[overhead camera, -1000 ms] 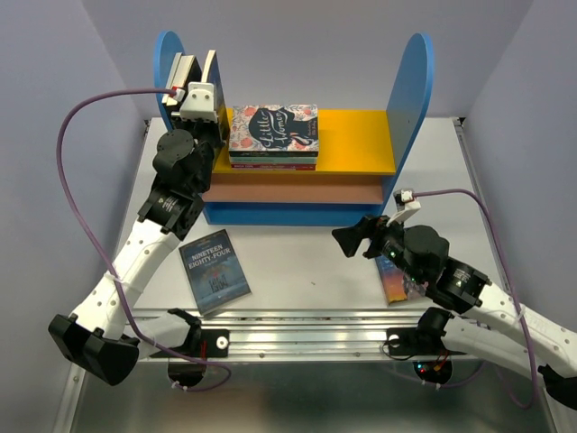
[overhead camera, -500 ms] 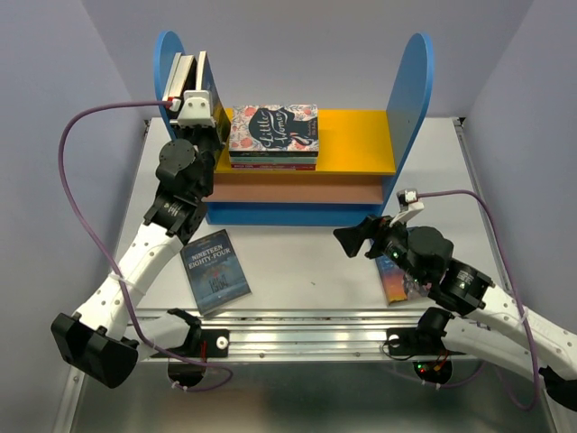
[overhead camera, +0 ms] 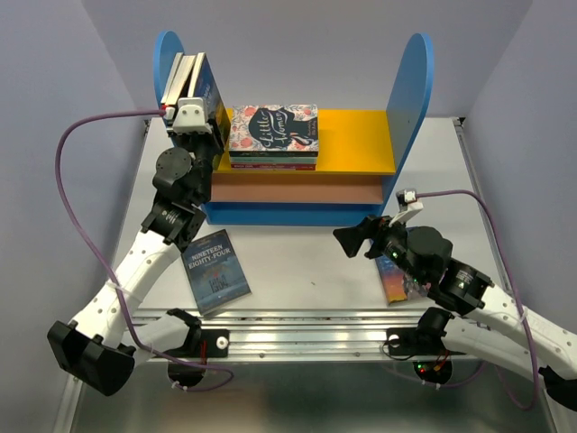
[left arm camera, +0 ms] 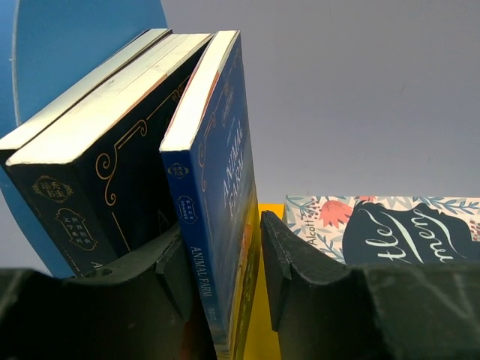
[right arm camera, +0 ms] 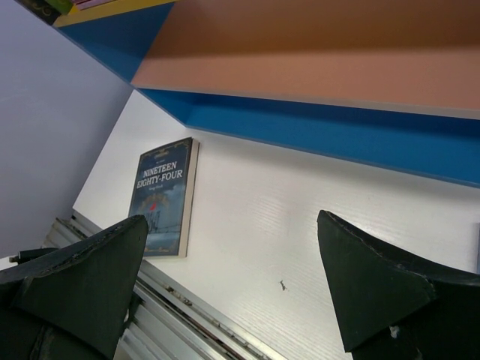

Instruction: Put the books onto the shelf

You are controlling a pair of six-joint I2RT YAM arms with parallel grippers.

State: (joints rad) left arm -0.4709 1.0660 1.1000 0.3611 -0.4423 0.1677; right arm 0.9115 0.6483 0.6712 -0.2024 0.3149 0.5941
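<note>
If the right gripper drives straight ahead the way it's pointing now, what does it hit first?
Likely the bare table, just short of the shelf's blue base; depth is unclear.

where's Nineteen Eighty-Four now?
Top view: dark blue Nineteen Eighty-Four paperback lies flat on the white table, left side, before the blue shelf base.

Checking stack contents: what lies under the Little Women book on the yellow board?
Edges of other flat books show beneath Little Women, on the yellow board; their covers and titles are hidden.
</note>
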